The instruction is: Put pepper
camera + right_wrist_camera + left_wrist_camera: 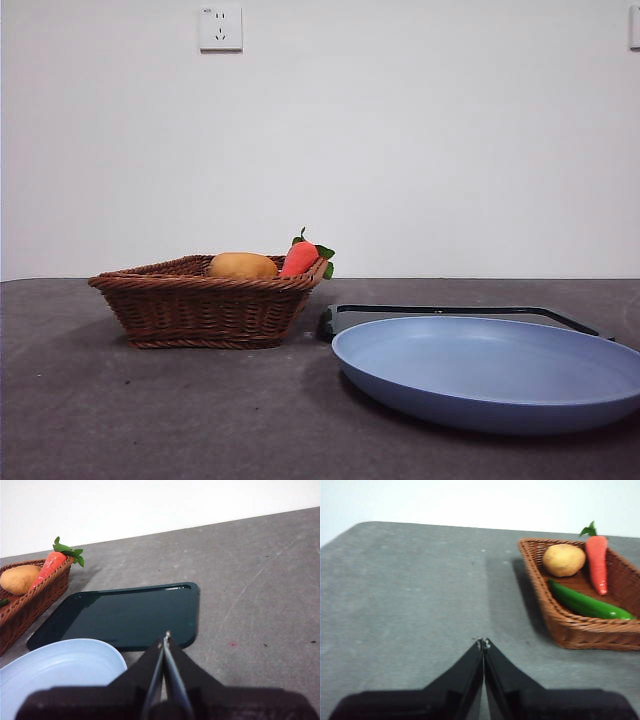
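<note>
A grey table (pixel 150 420) is stretching back to a plain white wall, and on it a wicker basket (pixel 580 630) is standing beside a dark tray (pixel 130 615) and a blue plate (pixel 490 375). The pepper (pixel 587 603) is lying inside the basket along its near wall, next to a potato (pixel 564 559) and a carrot (pixel 597 562) — it is showing plainly only in the left wrist view. It is looking light, smooth and glossy, so likely slippery; its slender, tapering body is suggesting a grip across the thicker middle rather than at the point, where it could squirt out. The basket wall is crowding one side of it, which may be making room for a jaw tight. The left gripper (pixel 483 642) is hovering over bare table well short of the basket, jaws pressed together and holding nothing; the right gripper (pixel 166 639) is hanging short of the tray, likewise closed and empty. From the front the pepper is hiding wholly behind the basket rim, neither arm is appearing there, and the plate is running off the picture's edge — the pepper's stem end is hard to make out.
</note>
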You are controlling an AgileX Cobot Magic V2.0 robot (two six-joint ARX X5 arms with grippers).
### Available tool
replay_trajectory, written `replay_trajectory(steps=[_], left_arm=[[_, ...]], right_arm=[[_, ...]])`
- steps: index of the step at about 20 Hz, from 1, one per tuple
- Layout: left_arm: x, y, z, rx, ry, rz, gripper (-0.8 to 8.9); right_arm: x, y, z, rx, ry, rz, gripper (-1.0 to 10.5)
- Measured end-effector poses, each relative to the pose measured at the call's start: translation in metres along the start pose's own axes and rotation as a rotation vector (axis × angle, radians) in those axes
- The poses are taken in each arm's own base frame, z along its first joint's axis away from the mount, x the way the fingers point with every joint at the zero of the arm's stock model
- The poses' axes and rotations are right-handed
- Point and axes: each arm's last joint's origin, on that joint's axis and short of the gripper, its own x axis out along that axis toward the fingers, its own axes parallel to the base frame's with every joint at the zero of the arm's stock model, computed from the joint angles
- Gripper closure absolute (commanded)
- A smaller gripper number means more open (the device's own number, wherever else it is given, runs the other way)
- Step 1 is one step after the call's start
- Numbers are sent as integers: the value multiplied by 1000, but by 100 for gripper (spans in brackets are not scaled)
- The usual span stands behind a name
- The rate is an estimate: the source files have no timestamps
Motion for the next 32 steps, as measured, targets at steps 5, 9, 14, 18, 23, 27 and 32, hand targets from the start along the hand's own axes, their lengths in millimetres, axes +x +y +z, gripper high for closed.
replay_trajectory(steps=[5,9,14,18,23,27,32], left_arm=[[0,-3,2,-82,-13,-97,806],[0,-5,3,-153,-6,-165,807],[-2,-7,6,-250,22,-230,807],[-11,-10,26,-272,16,-238,807],[-22,-14,57,-280,34,-236,807],[-25,-17,78,-280,87,-260,807],[-24,-22,101,-236,207,-332,807]], right_arm=[[0,0,0,36,-1,2,936],[0,1,3,109,-29,10,941],[-3,4,17,233,-84,53,941],[-11,8,45,259,-140,71,941],[-15,14,80,267,-109,90,941],[-14,19,105,245,22,115,941],[-10,25,133,184,228,156,941]])
